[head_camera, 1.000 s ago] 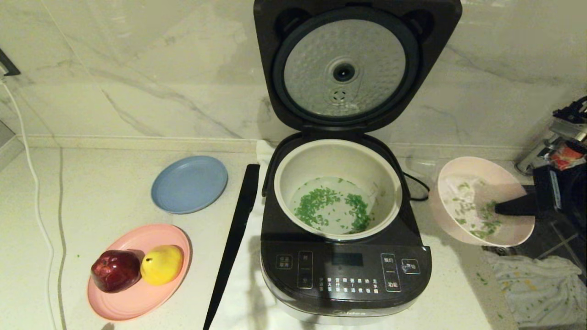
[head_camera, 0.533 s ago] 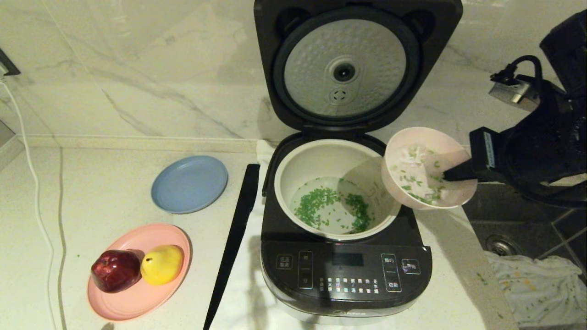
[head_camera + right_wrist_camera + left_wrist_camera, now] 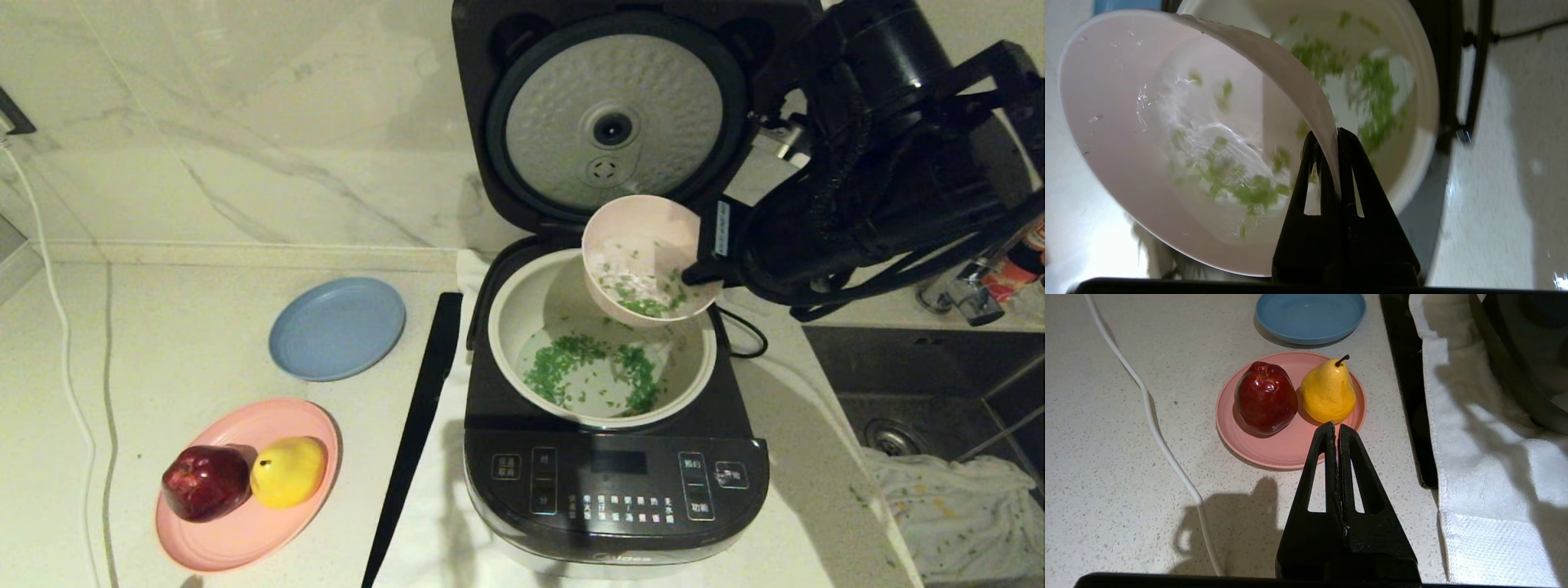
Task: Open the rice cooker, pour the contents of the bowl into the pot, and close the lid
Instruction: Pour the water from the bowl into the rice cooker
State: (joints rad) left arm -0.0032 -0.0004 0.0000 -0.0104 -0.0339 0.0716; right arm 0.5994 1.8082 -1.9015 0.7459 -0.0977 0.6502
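The dark grey rice cooker (image 3: 616,490) stands with its lid (image 3: 614,122) swung up, silver dimpled underside showing. Green bits lie in water at the bottom of its cream-white pot (image 3: 522,302). My right gripper (image 3: 694,276) is shut on the rim of the pale pink bowl (image 3: 645,224), holding it tilted above the pot's back right part. The contents (image 3: 645,304), green bits in water, cling to the bowl's low side. In the right wrist view the bowl (image 3: 1118,171) fills the left and the pot (image 3: 1425,122) lies behind it. My left gripper (image 3: 1336,426) hovers shut and empty over the counter.
A pink plate (image 3: 245,531) with a red apple (image 3: 204,482) and a yellow pear (image 3: 287,471) sits front left, a blue plate (image 3: 336,328) behind it. A long black strip (image 3: 416,425) lies left of the cooker. A sink (image 3: 922,384) and speckled cloth (image 3: 963,514) are right.
My right arm has carried the bowl leftward from beside the cooker to above the pot's back right part. The left arm has not moved.
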